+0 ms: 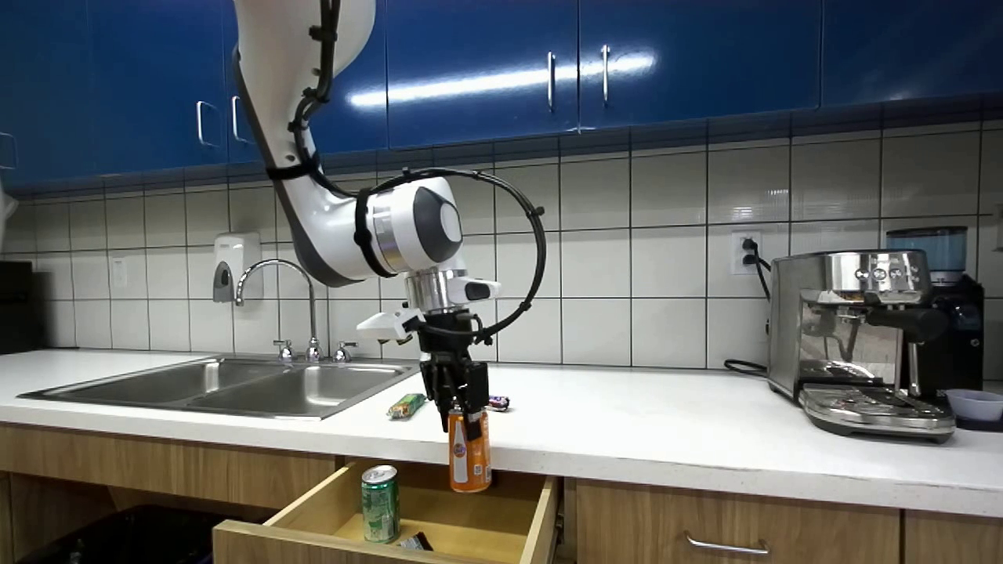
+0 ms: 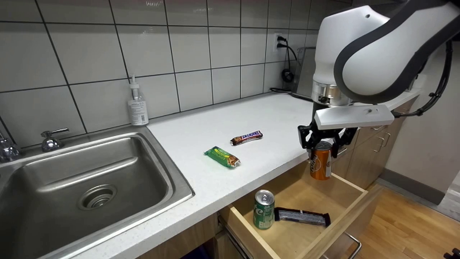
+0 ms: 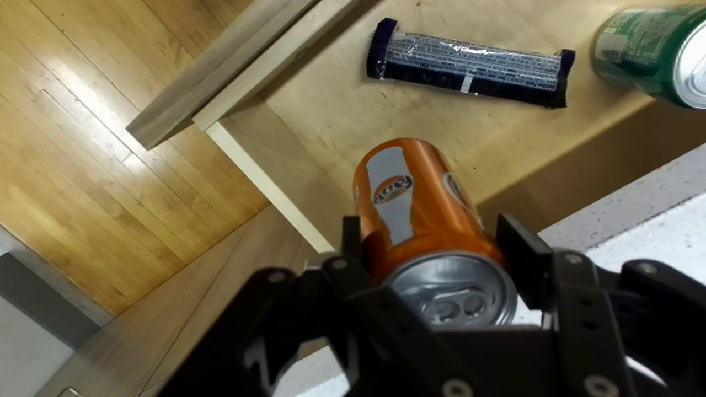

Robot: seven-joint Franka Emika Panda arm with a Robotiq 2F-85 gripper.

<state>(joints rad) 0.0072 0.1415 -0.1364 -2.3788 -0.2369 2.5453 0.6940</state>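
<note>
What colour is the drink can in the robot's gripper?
The drink can is orange with a silver top; the wrist view shows it best.

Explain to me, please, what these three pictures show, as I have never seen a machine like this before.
Of course. The machine is a single robot arm ending in a black, two-fingered gripper. Two pictures come from cameras standing outside the robot; the close-up comes from a camera on its wrist, looking past the gripper.

The gripper holds an orange can over an open drawer. Inside the drawer, a green can stands upright, and a dark-wrapped bar lies flat beside it.

On the white counter lie a green packet and a Snickers bar, near a metal sink. Farther along, in an exterior view, stands a coffee machine.
</note>
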